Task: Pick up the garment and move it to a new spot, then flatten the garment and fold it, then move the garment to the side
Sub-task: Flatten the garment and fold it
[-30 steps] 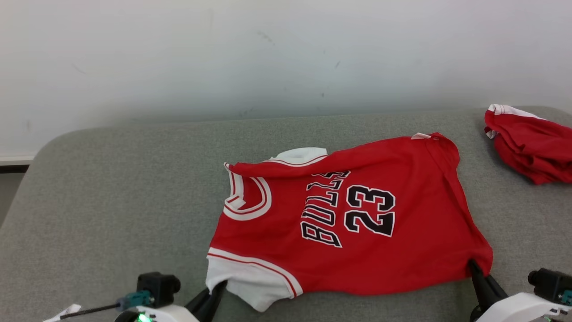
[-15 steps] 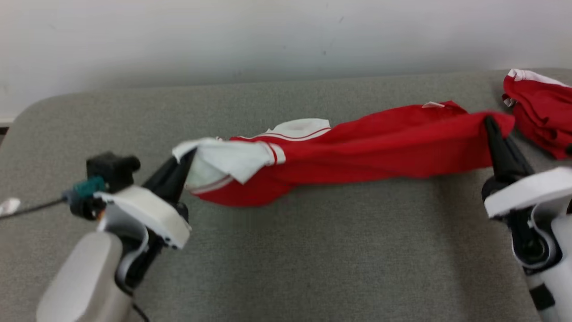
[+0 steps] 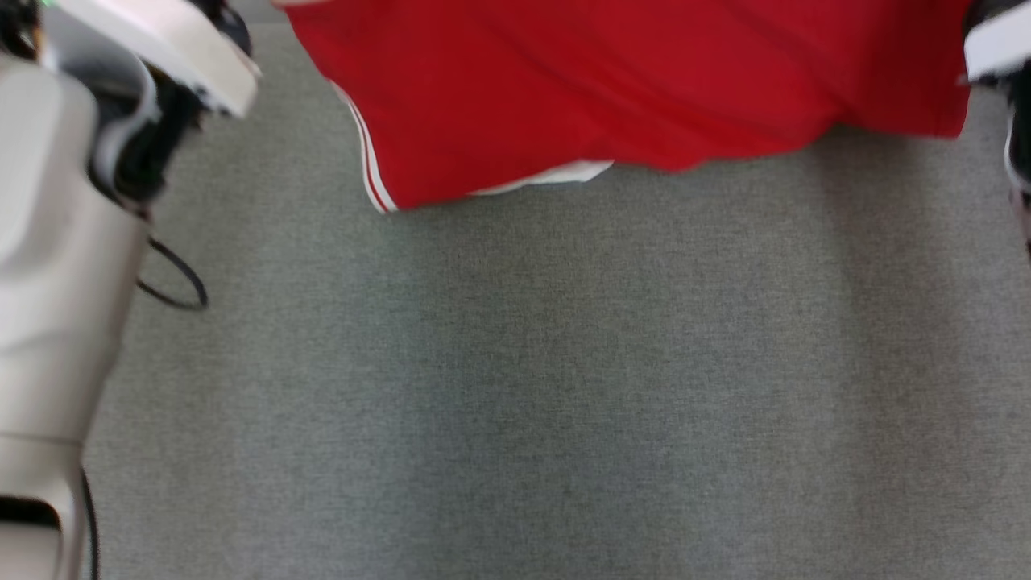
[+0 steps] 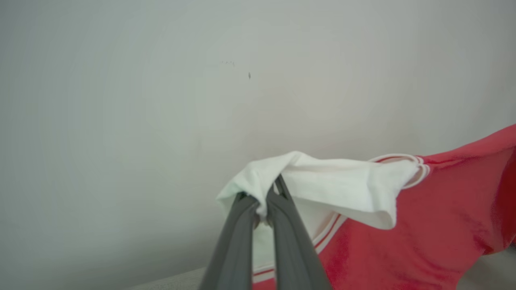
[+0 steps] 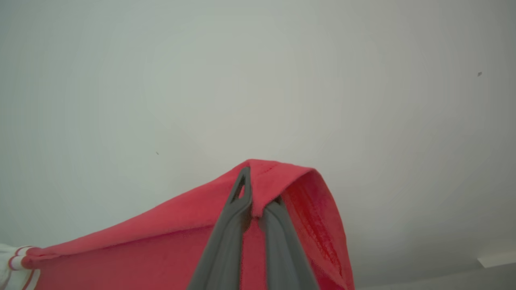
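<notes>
Left tool (image 4: 261, 193) pinching garment (image 4: 423, 233), grey surface (image 3: 515, 387), wall (image 4: 121, 100)

Red fabric jersey (image 3: 628, 80), white-striped trim: lifted, spread across top of head frame, hangs lowest upper left. White sleeve (image 4: 334, 181) bunched, left wrist frame centre; red hem corner (image 5: 298, 189) folded over, right wrist frame centre.

The garment (image 3: 644, 80) is soft matt cloth; the grey surface (image 3: 515, 387) looks rough, perhaps woven.
</notes>
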